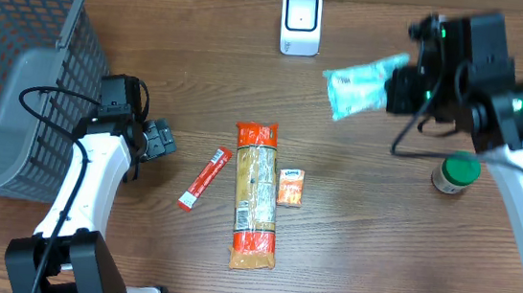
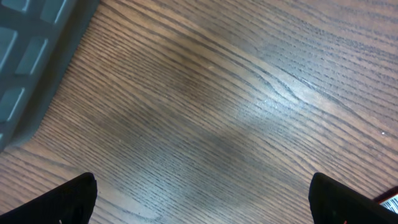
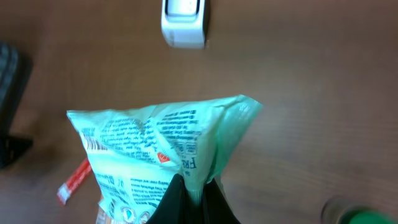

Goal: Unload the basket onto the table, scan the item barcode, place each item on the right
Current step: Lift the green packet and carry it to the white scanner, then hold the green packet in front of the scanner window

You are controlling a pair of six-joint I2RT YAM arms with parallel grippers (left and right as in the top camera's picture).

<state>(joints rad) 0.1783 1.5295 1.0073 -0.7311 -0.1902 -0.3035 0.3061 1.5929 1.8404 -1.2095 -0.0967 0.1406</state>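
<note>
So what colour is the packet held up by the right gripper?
The packet is pale mint green with teal print, clearest in the right wrist view.

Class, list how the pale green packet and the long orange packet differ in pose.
The pale green packet is held above the table, pinched in the right gripper; the long orange packet lies flat on it, untouched. The green one is puckered, the orange one straight. Both are printed packets.

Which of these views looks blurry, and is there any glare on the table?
Right wrist: the green packet is fairly sharp, the white scanner and green-lidded jar beyond it are soft. Left wrist: a pale sheen on the table, with a dim shadow patch beside it. Overhead: evenly lit, mostly crisp.
</note>
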